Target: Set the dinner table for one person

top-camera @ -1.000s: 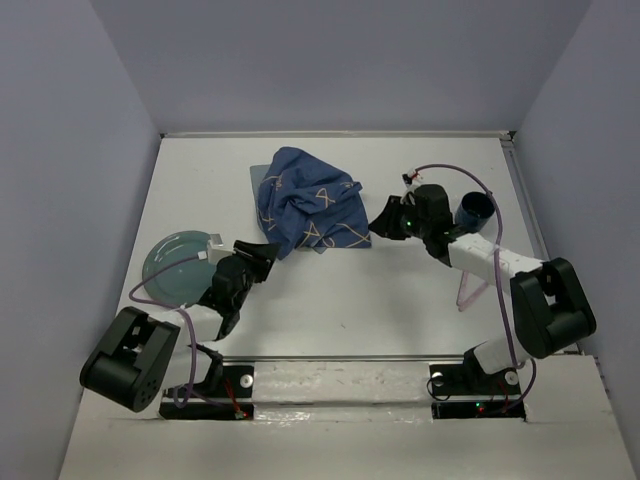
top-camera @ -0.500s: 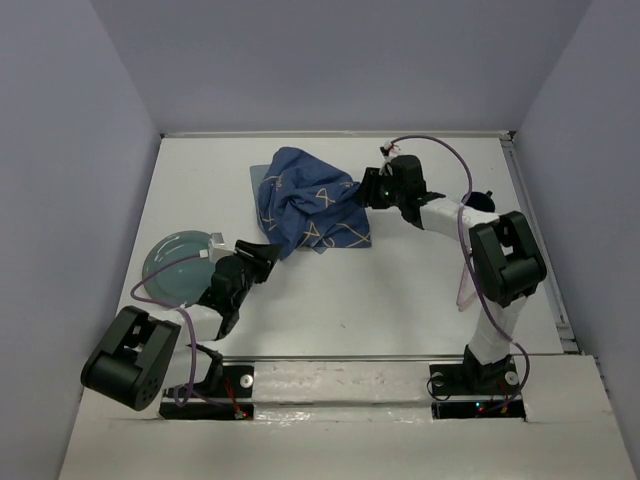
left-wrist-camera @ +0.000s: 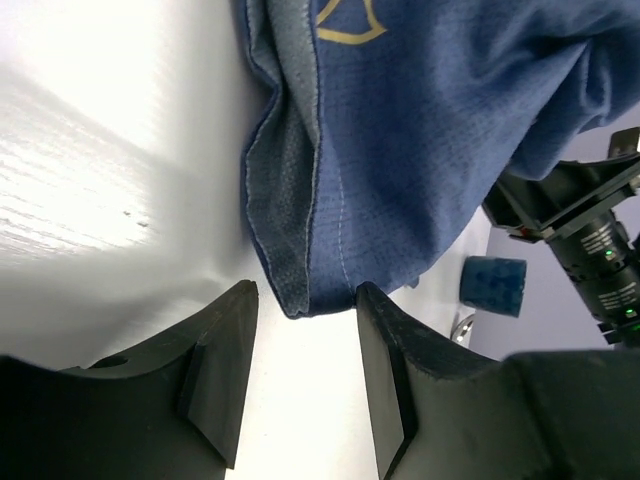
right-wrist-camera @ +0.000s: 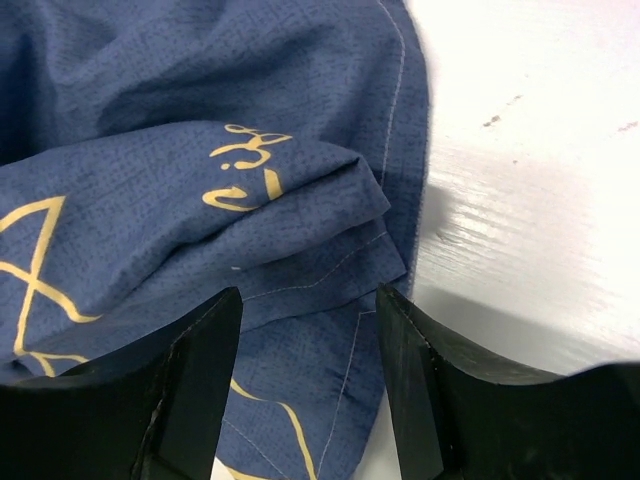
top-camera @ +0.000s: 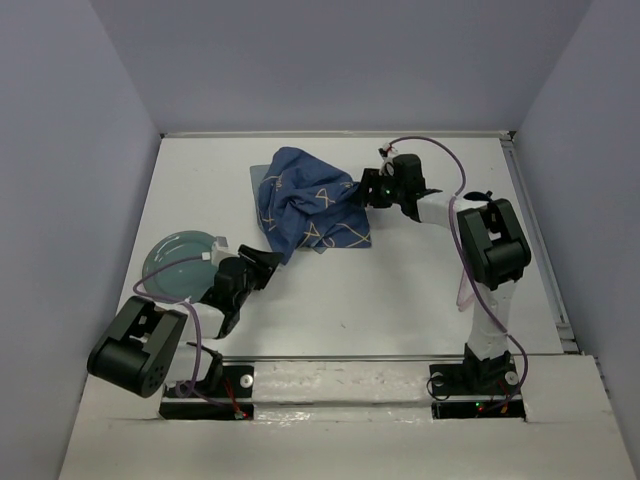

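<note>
My left gripper (left-wrist-camera: 305,325) and right gripper (right-wrist-camera: 310,305) gape at the limp blue cloth mat (right-wrist-camera: 180,130); I'd pinch its hemmed corners.

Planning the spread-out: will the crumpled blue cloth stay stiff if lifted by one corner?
Probably floppy: the blue cloth lies bunched in soft folds. Likely light, being thin at its stitched hem. Textured weave should grip well.

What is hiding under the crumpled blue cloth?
Something flat and grey sticks out from under the blue cloth. Its bunched folds cover whatever else lies beneath, so whether anything else is hiding there cannot be seen.
</note>
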{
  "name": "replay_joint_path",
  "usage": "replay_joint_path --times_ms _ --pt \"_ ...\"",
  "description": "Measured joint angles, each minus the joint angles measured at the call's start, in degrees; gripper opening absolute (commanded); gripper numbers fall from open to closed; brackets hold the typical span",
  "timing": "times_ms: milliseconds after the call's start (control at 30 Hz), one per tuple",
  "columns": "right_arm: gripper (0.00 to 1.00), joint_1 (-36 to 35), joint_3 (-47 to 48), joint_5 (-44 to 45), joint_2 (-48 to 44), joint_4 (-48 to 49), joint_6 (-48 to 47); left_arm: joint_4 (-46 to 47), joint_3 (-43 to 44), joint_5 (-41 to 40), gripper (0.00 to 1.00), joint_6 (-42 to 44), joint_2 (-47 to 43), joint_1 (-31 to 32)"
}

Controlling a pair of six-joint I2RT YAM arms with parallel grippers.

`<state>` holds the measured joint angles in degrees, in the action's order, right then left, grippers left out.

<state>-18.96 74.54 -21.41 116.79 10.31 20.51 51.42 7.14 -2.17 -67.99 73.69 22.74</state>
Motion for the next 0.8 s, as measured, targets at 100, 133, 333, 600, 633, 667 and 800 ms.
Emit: replay_joint_path --times_ms 100,133,333,600,633,667,800 --pt "0.66 0.4 0.0 -2.7 0.2 1.3 0.0 0.0 0.0 0.4 0.54 0.5 0.8 -0.1" --pt "0.67 0.4 0.0 -3.3 0.2 1.7 0.0 0.0 0.0 0.5 0.54 0.7 0.8 -0.2" --pt "0.62 0.9 0.2 -8.2 0.5 5.3 0.3 0.2 0.4 1.0 0.51 1.1 0.8 -0.3" --pt "0.51 2.9 1.6 -8.2 4.2 6.4 2.2 1.6 0.4 1.1 0.43 0.9 1.2 -0.3" --pt "0.54 3.2 1.6 -8.0 4.2 6.5 2.3 2.2 0.4 1.2 0.42 0.8 1.5 -0.3" --pt "0.57 3.3 1.7 -7.7 4.3 6.5 2.4 2.6 0.5 1.2 0.41 0.7 1.8 -0.3" --pt "0.64 3.4 3.6 -7.5 5.3 6.5 3.0 3.5 1.6 1.4 0.34 0.4 3.5 -0.3"
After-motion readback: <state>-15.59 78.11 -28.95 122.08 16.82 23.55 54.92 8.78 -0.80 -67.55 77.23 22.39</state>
